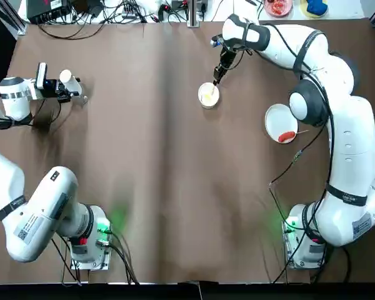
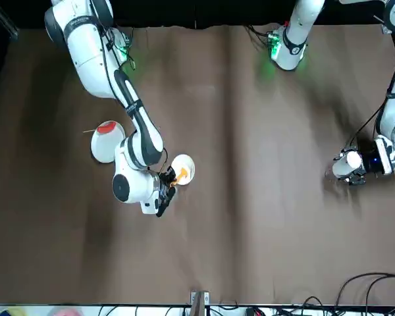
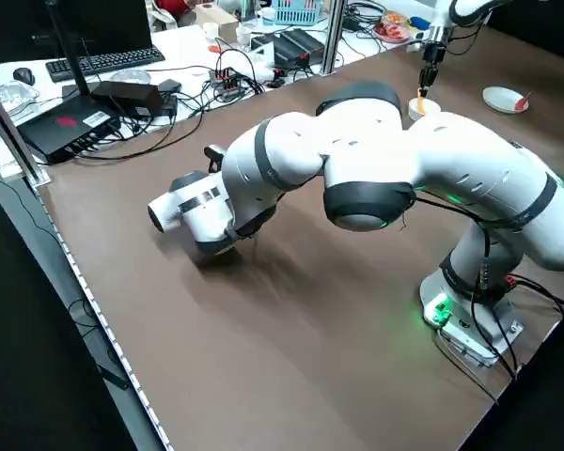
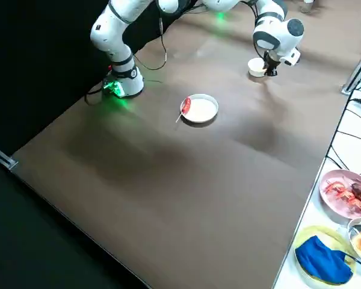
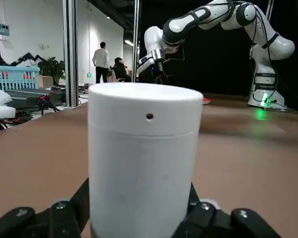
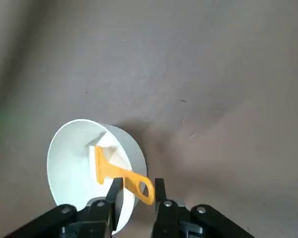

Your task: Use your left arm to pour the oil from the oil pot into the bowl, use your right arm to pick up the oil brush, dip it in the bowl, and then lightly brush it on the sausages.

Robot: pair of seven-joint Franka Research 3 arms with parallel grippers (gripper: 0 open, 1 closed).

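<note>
L gripper [image 5: 140, 186], over the counter's [image 1: 156, 187] far L side, has its jaws clenched on the white-capped cylindrical oil pot [image 5: 141, 148]. R gripper [image 6: 139, 182] is at the small round white bowl [image 6: 69, 168], jaws part shut, w/ the yellow-orange oil brush's [image 6: 111, 171] handle end btwn them; its head's in the bowl. Red skewered sausage [image 1: 287, 136] lies on the flat round white plate's [image 1: 277, 119] edge.

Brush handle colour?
The handle of the oil brush is yellow-orange; the right wrist view shows it best.
</note>
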